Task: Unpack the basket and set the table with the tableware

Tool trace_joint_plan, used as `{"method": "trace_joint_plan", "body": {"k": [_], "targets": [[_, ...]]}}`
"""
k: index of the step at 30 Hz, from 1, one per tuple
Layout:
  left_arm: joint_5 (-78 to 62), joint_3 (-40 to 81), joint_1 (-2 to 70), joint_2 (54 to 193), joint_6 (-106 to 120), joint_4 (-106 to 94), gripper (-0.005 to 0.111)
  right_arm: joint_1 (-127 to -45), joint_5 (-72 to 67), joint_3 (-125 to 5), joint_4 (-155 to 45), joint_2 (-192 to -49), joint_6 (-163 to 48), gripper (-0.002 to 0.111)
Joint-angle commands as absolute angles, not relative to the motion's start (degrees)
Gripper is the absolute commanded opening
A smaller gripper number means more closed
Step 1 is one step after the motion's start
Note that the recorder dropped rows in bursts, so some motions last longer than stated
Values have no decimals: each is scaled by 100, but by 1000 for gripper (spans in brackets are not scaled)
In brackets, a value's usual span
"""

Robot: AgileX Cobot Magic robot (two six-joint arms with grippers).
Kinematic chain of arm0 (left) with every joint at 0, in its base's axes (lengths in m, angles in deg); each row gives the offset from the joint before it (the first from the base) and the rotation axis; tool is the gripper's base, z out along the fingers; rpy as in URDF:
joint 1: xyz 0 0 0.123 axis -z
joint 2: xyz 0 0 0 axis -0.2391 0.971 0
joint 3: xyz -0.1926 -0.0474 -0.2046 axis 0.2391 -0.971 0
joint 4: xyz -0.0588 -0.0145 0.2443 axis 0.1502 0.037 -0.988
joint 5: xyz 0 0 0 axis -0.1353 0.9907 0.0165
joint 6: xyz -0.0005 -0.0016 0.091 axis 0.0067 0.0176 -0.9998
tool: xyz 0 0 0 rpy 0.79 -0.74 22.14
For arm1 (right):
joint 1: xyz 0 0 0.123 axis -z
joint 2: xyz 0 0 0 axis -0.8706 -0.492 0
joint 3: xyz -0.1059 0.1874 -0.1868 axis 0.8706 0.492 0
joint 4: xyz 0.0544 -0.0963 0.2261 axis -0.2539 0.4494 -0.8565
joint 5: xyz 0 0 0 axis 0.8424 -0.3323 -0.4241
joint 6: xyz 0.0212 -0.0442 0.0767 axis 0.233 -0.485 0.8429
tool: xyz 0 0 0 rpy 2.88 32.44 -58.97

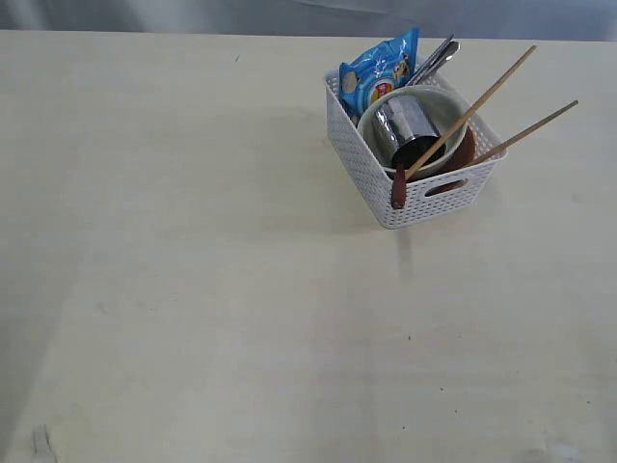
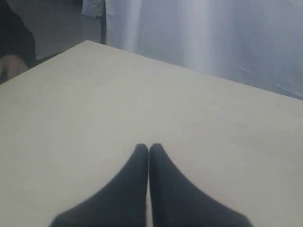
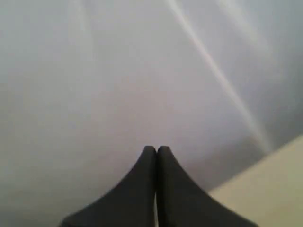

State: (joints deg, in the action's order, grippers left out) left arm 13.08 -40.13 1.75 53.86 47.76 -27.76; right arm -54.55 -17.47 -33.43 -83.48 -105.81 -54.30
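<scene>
1. The left gripper is clenched on nothing, its 2 dark fingers pressed tip to tip above a bare stretch of the table. Neither arm shows in the exterior view.
2. The left and middle of the table carry no tableware, so the job looks to be at its very start, with nothing set out yet.
3. The basket stands far back on the right, fully loaded. A blue snack bag and a knife and fork lean at the rear. A steel cup lies inside a cream bowl, with a brown plate beside it. 2 chopsticks jut out to the right, and a spoon hangs over the front wall.
4. The right gripper is also clenched and empty, aimed at a pale backdrop past the table's edge.
5. The next move likely calls for an arm to open its jaws and reach for the basket, probably taking the loose chopsticks or the cup first.
</scene>
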Motion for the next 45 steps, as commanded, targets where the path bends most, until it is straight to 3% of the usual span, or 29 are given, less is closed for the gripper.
{"method": "trace_joint_plan", "body": {"k": [1,7,20,23,27,29,34,45], "targets": [[1262,-4023,165,5367,4757,-2791,0,-5433,867,-4821,-8153,-12042,-6219,0],[1262,-4023,165,5367,4757,-2791,0,-5433,2161,-6025,-8273,-13387,-5951,0],[1262,-4023,165,5367,4757,-2791,0,-6341,2254,-6069,-8393,-14242,-5763,0],[1262,-4023,165,5367,4757,-2791,0,-6681,2290,-6069,-8393,-14487,-5738,14],[1262,-4023,165,5367,4757,-2791,0,-6881,2033,-6069,-8393,-14675,-5281,57],[1262,-4023,165,5367,4757,-2791,0,-6881,1995,-6069,-8393,-14679,-5224,69],[1262,-4023,165,5367,4757,-2791,0,-6870,2037,-6069,-8374,-14541,-5224,64],[1262,-4023,165,5367,4757,-2791,0,-6870,2604,-6069,-7807,-14172,-4759,64]]}}
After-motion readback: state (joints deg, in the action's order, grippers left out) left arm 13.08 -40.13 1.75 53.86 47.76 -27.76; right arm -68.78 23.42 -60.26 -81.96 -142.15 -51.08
